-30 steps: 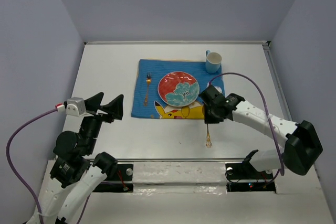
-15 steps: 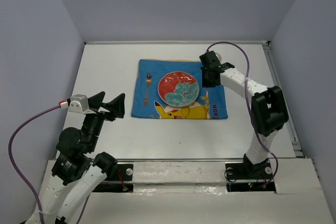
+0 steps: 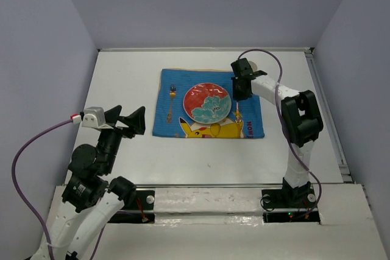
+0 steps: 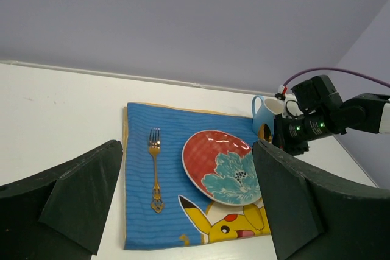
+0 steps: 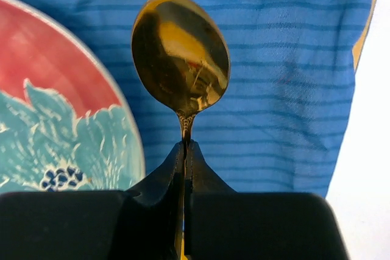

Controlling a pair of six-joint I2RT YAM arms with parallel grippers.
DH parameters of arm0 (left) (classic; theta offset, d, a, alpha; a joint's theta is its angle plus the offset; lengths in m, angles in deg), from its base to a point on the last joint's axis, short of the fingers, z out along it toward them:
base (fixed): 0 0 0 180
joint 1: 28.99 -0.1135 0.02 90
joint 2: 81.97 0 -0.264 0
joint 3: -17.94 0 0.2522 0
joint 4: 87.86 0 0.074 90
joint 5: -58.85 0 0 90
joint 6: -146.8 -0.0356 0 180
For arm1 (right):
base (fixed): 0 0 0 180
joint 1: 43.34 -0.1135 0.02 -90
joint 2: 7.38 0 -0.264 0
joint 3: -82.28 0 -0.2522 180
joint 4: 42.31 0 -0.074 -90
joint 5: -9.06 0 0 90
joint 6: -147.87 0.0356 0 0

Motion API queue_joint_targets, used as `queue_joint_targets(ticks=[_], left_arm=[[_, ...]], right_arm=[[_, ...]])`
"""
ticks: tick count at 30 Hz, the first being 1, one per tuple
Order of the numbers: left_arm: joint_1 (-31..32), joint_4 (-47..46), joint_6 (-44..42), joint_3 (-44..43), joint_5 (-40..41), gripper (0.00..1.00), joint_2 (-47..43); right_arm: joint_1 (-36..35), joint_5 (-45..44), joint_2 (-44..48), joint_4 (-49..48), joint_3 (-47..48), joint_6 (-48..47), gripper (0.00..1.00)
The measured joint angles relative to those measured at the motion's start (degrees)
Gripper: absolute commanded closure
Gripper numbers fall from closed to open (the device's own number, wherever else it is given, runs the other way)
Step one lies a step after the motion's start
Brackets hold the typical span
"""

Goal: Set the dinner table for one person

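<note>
Gold metal catches the light in the right wrist view: a spoon (image 5: 180, 53) is pinched by its thin neck in the clenched right end effector (image 5: 184, 147), with its bowl left free and pointing toward the mug (image 4: 263, 114). It hangs over the bare blue strip of the placemat (image 3: 163, 123), between the rim of the plate (image 3: 207, 102) and the mat's right edge. That is probably where it is meant to lie, since the fork (image 3: 172, 98) already rests on the mat to the plate's left. Whether the spoon touches the cloth cannot be told.

The mug stands at the mat's far right corner, just beyond the spoon, where a drinker's hand would reach it.

The left end effector (image 3: 130, 112) is spread wide and grasps nothing. It hovers off the mat over the left part of the white table (image 3: 122, 77), apparently keeping out of the way.

The table lies under everything, with the mat around the middle of its far half.

By count there is one mat, one plate, one fork, one spoon, one mug and two arms: a setting for a single diner.
</note>
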Motion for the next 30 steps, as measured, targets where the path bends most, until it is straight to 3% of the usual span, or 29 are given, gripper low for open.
queue_joint_targets(ticks=[5, 13, 23, 27, 30], left_arm=[[-0.3, 0.0, 0.0, 0.0, 0.0, 0.01, 0.9], [-1.0, 0.0, 0.0, 0.0, 0.0, 0.01, 1.3], [-1.9, 0.0, 0.0, 0.0, -0.3, 0.01, 1.4], [-2.4, 0.0, 0.0, 0.0, -0.5, 0.01, 2.0], [-3.0, 0.0, 0.0, 0.0, -0.5, 0.01, 2.4]], right_arm=[[0.7, 0.8, -1.8, -0.6, 0.3, 0.1, 1.00], [0.7, 0.7, -2.6, -1.3, 1.2, 0.6, 0.66], [0.7, 2.1, -1.9, -2.3, 0.6, 2.1, 0.64], [0.3, 2.8, 6.1, -2.8, -4.7, 3.6, 0.64], [-0.4, 3.0, 17.1, -4.8, -10.4, 4.7, 0.64]])
